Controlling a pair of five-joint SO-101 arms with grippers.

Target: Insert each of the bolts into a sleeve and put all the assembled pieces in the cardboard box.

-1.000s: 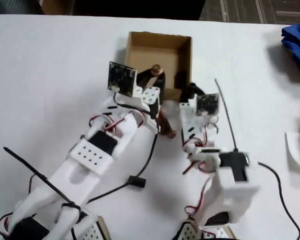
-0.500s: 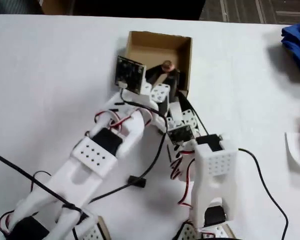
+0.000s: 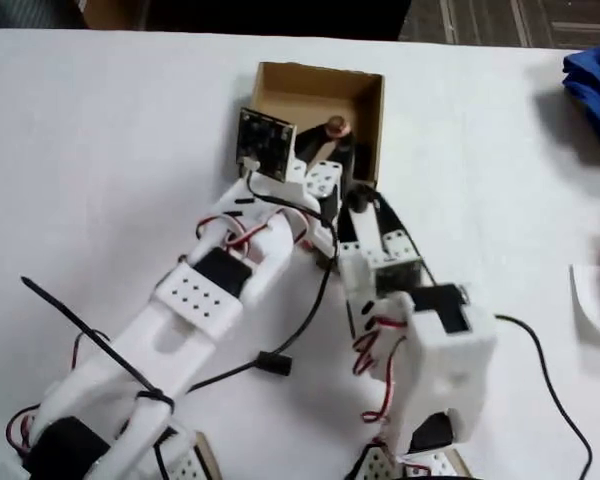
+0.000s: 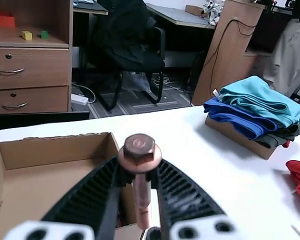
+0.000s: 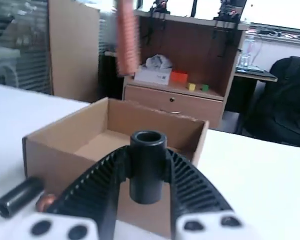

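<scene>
Nearest the arm bases, the right claw [image 5: 148, 167] is closed on a black sleeve [image 5: 148, 150]. It holds the sleeve upright, bore facing up, just short of the near wall of the cardboard box [image 5: 55, 150]. Low beside it a second sleeve [image 5: 17, 198] lies on its side on the white desk [image 3: 100, 150], outside the box. A copper-coloured piece [image 5: 44, 202] sits just beside that sleeve (too little of it shows to name it). Farther on and higher, the left claw [image 4: 138, 167] grips a copper bolt [image 4: 142, 192] by the shank just under its flange, hex head up. In the high view the bolt stands over the box's near part, on the right claw's side. Bolt and held sleeve are apart, the bolt being the higher. Beyond, at the desk's far right edge, lie folded blue cloths [image 3: 592, 85].
</scene>
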